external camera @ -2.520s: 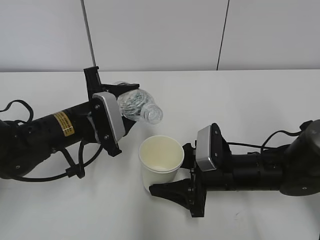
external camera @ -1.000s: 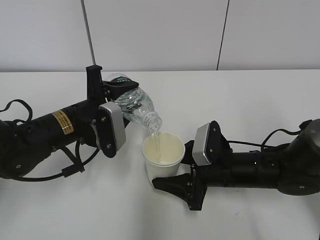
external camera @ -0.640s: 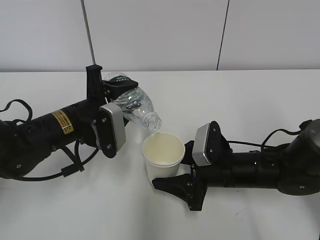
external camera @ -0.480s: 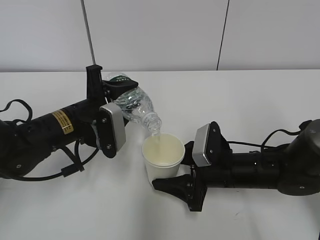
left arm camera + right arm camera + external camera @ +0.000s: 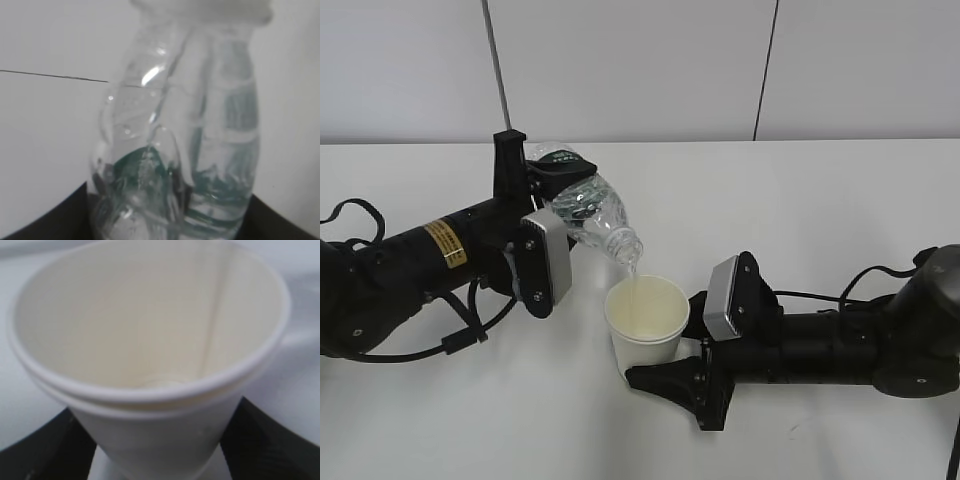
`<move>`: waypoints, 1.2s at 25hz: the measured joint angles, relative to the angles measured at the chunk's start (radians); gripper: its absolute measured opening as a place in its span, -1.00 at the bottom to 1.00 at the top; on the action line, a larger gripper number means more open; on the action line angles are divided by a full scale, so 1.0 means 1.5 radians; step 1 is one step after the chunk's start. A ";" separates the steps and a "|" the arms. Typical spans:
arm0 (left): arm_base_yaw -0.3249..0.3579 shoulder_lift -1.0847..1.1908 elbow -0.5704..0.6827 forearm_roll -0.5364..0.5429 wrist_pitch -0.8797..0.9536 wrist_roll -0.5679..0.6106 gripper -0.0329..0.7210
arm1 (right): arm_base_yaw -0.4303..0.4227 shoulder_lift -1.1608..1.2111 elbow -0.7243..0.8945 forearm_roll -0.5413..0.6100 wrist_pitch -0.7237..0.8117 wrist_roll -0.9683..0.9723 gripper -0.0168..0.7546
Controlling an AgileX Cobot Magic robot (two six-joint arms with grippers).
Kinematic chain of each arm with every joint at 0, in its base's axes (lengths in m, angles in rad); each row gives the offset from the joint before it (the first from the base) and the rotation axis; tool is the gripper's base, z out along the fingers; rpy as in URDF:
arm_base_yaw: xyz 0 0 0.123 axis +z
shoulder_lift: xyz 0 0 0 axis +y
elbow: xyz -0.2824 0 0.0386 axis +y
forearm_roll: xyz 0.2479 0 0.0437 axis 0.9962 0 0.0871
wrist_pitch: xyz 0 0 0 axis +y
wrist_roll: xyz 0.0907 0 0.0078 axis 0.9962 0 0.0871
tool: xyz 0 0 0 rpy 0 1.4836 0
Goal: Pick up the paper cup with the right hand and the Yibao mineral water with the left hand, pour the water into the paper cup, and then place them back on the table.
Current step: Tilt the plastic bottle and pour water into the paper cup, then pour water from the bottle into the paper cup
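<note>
Near the middle of the table (image 5: 800,200), my right hand (image 5: 665,365) pinches the paper cup (image 5: 646,322) upright between closed fingers. Above it toward the left edge, my left hand (image 5: 535,185) clamps the tilted Yibao mineral water (image 5: 582,205), mouth over the rim, water (image 5: 632,280) streaming in.

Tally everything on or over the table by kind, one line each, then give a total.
Robot arms: 2, the left hand and the right hand
Bottles: 1, the Yibao mineral water, tilted mouth-down over the cup
Cups: 1, the paper cup
Total: 4 things over the table
</note>
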 joint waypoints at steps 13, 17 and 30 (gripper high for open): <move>0.000 0.000 0.000 -0.001 0.000 0.009 0.07 | 0.000 0.000 0.000 0.000 0.000 0.000 0.47; 0.000 0.000 0.000 -0.001 -0.001 0.011 0.07 | 0.000 0.000 0.000 0.000 0.000 0.000 0.46; 0.000 0.000 0.000 -0.001 -0.002 0.011 0.07 | 0.016 0.003 0.000 0.000 -0.003 0.000 0.46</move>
